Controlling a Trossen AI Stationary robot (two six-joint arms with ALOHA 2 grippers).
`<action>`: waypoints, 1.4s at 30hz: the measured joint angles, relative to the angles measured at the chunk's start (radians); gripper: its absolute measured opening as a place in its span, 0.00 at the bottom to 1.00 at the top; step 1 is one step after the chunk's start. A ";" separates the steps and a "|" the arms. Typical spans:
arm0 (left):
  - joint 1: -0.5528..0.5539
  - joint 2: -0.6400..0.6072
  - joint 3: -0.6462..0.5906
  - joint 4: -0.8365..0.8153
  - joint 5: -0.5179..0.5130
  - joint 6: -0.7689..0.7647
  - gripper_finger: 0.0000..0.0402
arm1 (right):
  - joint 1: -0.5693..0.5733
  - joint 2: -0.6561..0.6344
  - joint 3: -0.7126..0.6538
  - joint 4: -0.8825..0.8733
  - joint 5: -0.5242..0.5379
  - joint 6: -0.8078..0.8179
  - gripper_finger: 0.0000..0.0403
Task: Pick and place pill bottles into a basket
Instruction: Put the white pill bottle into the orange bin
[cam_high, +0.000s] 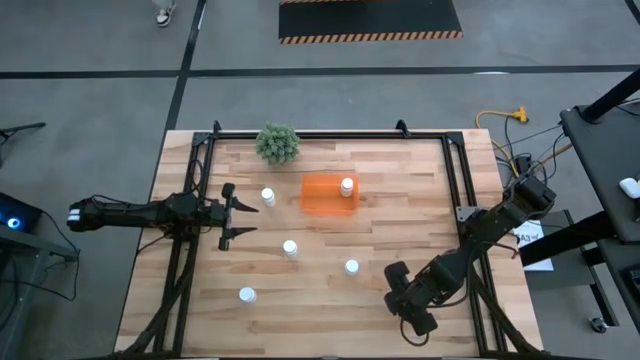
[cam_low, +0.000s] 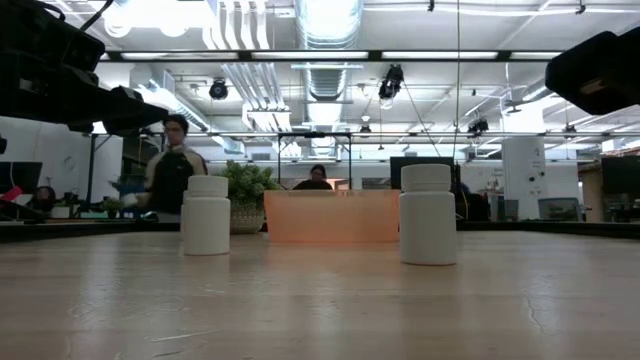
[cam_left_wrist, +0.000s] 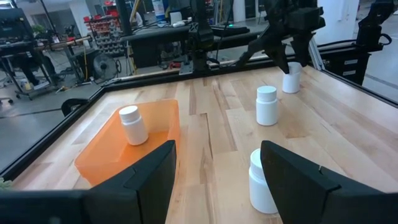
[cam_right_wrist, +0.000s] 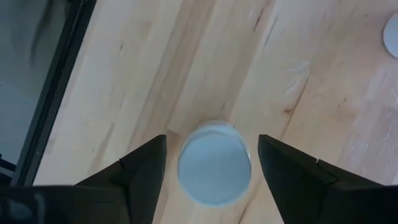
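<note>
Right wrist view: open right pincer (cam_right_wrist: 211, 171) straddling a bottle (cam_right_wrist: 214, 170) on the tabletop (cam_right_wrist: 323, 93), next closing.

Hidden, cropped and unreadable parts of the scene

In the high view, the right gripper (cam_high: 418, 318) is covering the pill bottle beneath it, which is showing in the right wrist view as a blurred white cap (cam_right_wrist: 214, 170) between the fingers, its body hidden below. The second bottle (cam_right_wrist: 393, 34) there is being cut off by the picture's edge. In the left wrist view, the nearest bottle (cam_left_wrist: 260, 182) is being partly hidden behind a dark finger (cam_left_wrist: 298, 180), and the farthest bottle (cam_left_wrist: 290, 78) is standing partly behind the other arm. In the low view, the basket (cam_low: 331, 217) is hiding its contents, and both arms are being cropped at the upper corners, the right gripper out of sight.
</note>
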 joint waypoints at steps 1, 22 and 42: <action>0.000 0.000 0.000 0.000 0.000 0.000 0.54 | 0.000 0.000 0.000 -0.003 0.000 0.000 0.58; 0.000 0.000 0.000 0.000 0.000 0.000 0.54 | -0.043 -0.040 0.053 -0.164 0.024 -0.074 0.36; 0.000 0.000 0.000 0.001 0.000 0.000 0.54 | -0.451 -0.042 0.306 -0.381 0.005 -0.510 0.37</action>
